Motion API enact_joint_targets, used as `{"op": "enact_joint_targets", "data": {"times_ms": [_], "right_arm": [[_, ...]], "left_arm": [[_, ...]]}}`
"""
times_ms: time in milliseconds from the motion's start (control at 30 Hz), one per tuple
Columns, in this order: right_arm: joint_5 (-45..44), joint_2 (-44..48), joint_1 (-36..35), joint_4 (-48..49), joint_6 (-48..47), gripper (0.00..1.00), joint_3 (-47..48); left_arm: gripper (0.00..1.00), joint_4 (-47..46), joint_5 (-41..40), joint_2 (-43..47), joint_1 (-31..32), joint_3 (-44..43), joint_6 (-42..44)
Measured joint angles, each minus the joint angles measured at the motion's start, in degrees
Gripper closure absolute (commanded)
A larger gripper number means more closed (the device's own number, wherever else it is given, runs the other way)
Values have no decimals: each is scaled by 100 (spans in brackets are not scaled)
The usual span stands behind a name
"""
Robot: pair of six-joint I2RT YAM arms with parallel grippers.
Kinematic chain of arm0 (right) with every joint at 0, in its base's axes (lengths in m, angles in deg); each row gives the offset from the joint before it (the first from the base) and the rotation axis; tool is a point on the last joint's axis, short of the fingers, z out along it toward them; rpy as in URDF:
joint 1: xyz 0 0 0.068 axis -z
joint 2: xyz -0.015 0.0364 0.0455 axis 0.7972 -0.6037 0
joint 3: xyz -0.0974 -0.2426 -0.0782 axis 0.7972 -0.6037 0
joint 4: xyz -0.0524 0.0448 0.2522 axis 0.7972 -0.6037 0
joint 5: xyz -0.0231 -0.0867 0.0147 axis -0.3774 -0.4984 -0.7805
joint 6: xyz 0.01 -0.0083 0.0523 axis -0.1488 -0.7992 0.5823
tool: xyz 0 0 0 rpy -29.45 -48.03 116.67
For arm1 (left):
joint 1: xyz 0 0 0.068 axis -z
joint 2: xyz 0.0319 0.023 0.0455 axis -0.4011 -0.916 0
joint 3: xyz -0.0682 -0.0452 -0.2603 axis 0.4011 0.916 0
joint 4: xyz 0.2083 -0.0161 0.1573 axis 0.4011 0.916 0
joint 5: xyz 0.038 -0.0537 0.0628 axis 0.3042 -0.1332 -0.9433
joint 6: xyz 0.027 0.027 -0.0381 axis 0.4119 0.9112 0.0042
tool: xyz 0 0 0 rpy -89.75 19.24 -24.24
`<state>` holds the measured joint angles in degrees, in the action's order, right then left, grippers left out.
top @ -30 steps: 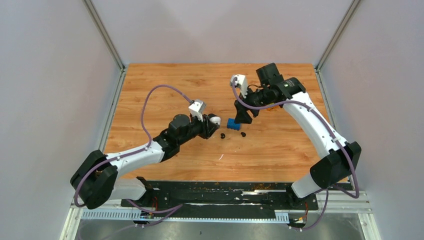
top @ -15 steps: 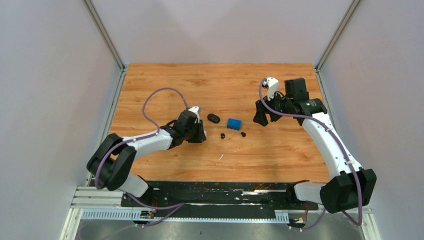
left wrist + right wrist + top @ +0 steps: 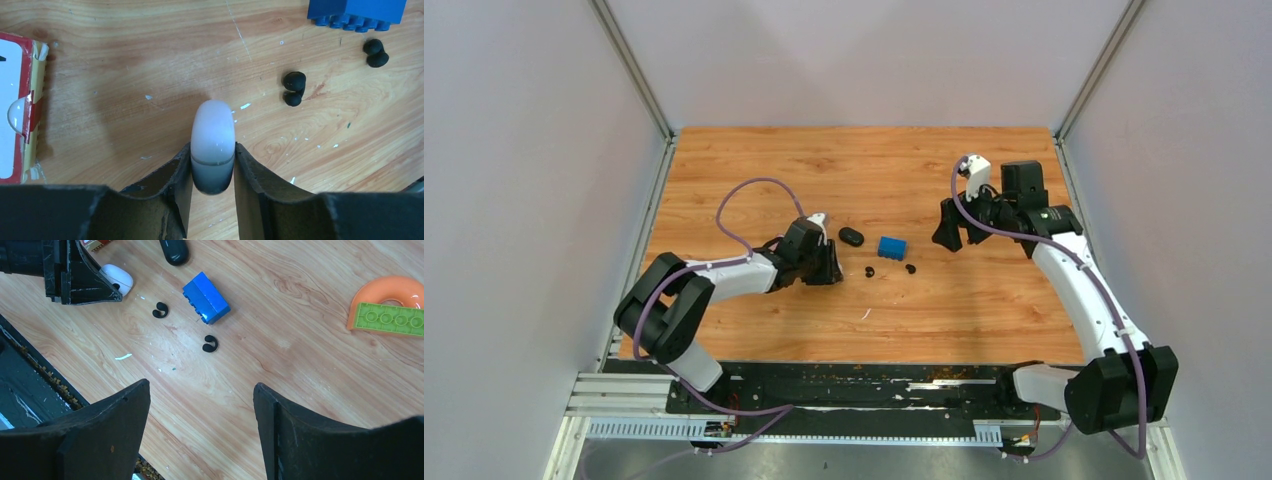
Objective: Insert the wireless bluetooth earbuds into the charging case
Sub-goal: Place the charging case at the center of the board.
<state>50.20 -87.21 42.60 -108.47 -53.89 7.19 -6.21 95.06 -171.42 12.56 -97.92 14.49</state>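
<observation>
Wireless earbuds, two tiny black bean-shaped pieces, lie loose on the wooden table near the middle of the top view. One is just below-left of a small blue studded block, the other just below-right, and neither touches it. Left of centre, the left gripper pinches a smooth white pebble-shaped object edge-on between its black fingers. A glossy black oval pod rests just left of the block; which of these two is the charging case cannot be told. The right gripper hangs right of the block, its jaws spread wide with nothing between them. An orange ring piece touches a green studded brick at the upper right of the right wrist view.
</observation>
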Motion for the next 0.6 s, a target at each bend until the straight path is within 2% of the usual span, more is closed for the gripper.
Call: {"op": "enact_joint_targets", "data": {"times_ms": [67, 267, 467, 600], "right_arm": [[28, -72, 0, 15, 2, 24, 0], [223, -501, 0, -31, -122, 26, 146], [334, -1158, -181, -116, -387, 37, 597], [131, -1895, -780, -142, -686, 41, 1235]], "left_arm": [[47, 109, -55, 13, -7, -42, -42], [44, 837, -601, 402, -22, -85, -9], [41, 1971, -1390, 1488, -26, -380, 407], [41, 2236, -1641, 2500, -26, -487, 695]]}}
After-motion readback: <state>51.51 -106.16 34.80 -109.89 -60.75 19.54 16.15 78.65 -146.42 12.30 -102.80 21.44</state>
